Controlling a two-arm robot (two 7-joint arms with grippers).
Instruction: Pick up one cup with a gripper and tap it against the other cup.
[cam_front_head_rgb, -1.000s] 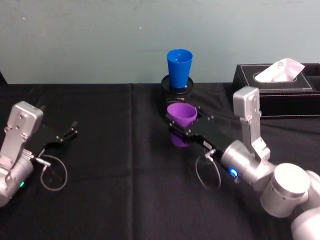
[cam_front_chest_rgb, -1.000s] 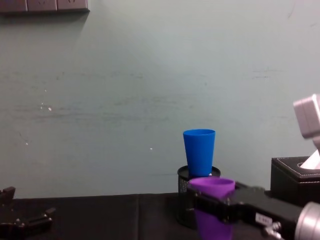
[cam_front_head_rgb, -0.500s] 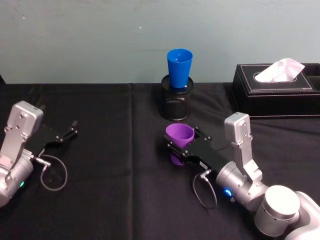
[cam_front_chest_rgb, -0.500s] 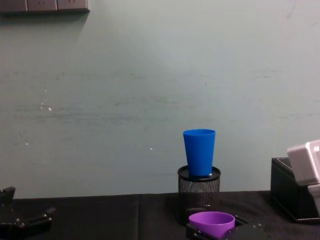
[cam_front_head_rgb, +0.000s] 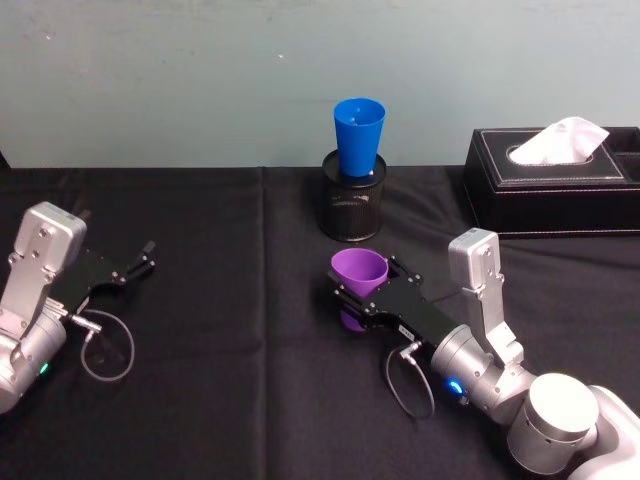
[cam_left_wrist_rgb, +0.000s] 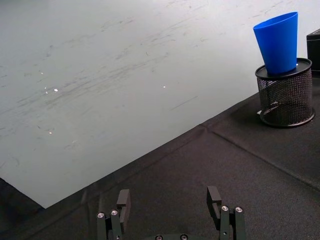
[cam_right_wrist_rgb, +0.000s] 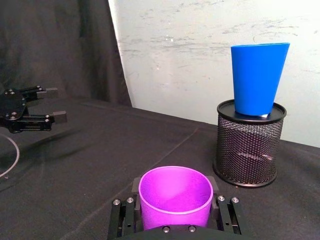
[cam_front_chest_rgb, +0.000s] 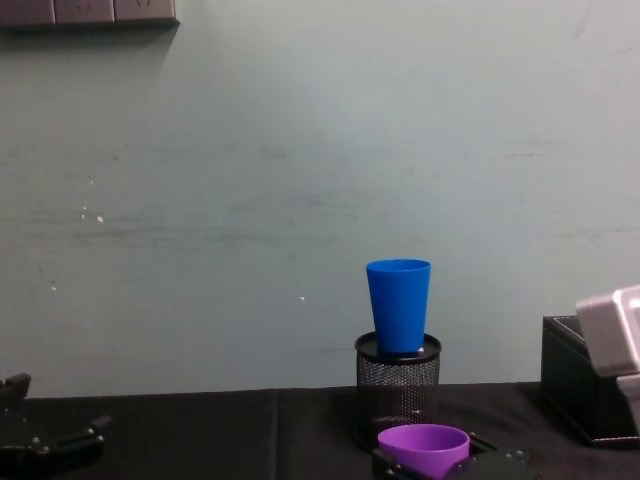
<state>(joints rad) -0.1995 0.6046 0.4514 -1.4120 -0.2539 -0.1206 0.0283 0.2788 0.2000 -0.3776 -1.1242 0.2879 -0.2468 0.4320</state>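
purple cup (cam_front_head_rgb: 359, 270), upright and low over the tabletop (cam_front_head_rgb: 230, 320), is clenched in the right end effector (cam_front_head_rgb: 368, 297), which should set it down softly and let go, in front of blue cup (cam_front_head_rgb: 359, 134) on its mesh holder (cam_front_head_rgb: 352, 205); left end effector (cam_front_head_rgb: 135, 266) rests released at left.

On the black tablecloth (cam_front_head_rgb: 230, 330) we see our right gripper (cam_front_head_rgb: 352, 296) clamped on the purple cup (cam_front_head_rgb: 359, 281), which stands upright near the middle of the table. Behind it, well apart, the blue cup (cam_front_head_rgb: 359, 133) sits upright on the flat top of an upturned black mesh pen holder (cam_front_head_rgb: 354, 205). To the right stands a black tissue box (cam_front_head_rgb: 550, 185). Our left gripper (cam_front_head_rgb: 138, 262) rests low at the left, fingers spread.
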